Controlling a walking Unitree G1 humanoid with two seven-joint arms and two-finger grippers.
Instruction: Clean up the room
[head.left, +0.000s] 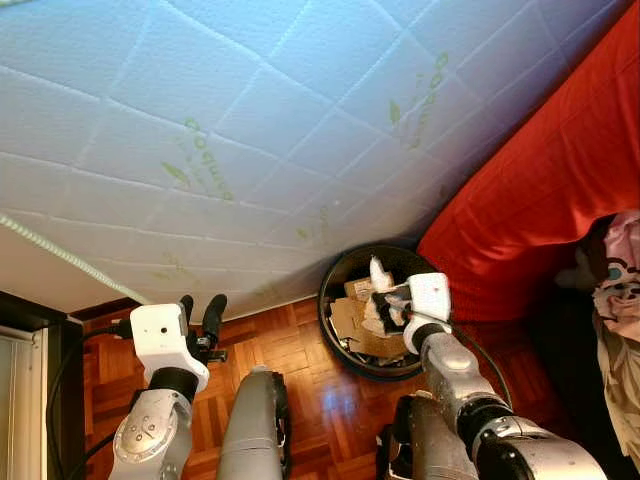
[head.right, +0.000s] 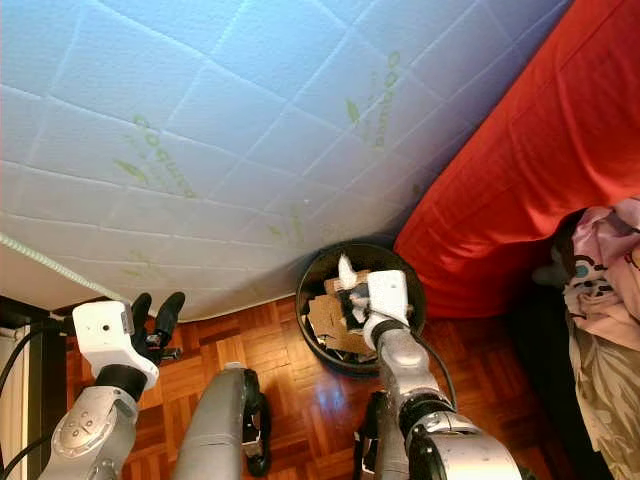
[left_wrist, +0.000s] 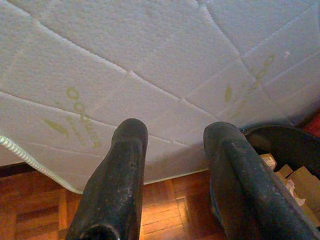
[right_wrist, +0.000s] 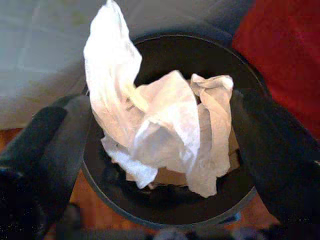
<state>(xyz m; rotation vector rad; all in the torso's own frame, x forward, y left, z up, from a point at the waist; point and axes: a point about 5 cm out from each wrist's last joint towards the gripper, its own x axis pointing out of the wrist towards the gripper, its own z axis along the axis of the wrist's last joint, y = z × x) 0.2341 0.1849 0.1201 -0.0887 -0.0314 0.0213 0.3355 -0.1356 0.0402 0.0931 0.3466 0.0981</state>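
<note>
Tissue (right_wrist: 160, 130), white and crumpled, over black bin (right_wrist: 165, 210).

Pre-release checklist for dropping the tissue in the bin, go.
1. Right gripper over the bin: ok, the bin's opening lies below it.
2. Tissue between the fingers: ok, they pinch it.
3. Room in the bin: ok, cardboard lies inside, below the rim.
4. Tissue clear of the mattress and red cover: ok, it hangs over the opening.
5. Left gripper out of the way: ok, open, off by the mattress edge.
6. Bin steady on the floor: cannot tell.
</note>
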